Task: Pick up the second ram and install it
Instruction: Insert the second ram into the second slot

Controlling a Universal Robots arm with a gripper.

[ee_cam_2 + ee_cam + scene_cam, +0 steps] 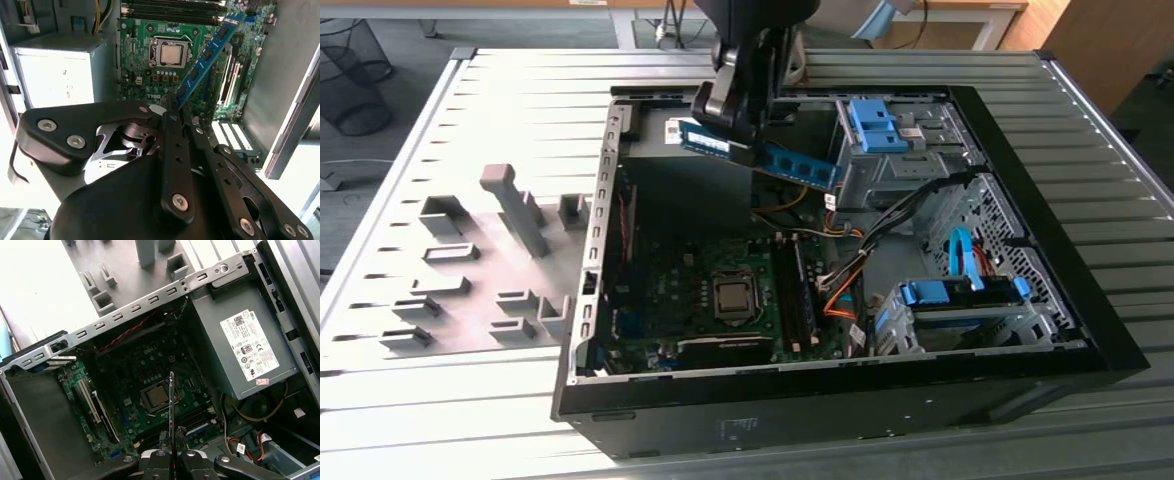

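Black linkages of my tool (172,102) are clamped on the second ram (207,55), gripped near its middle and held in the air over the far part of the open case (854,410), well above the motherboard slots (794,290). I judge a good carry needs its long edge level, parallel to those slots, and untwisted.

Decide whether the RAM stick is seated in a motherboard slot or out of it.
Out. The gripper clamps the second ram in the air above the open computer case, clear of the motherboard slots.
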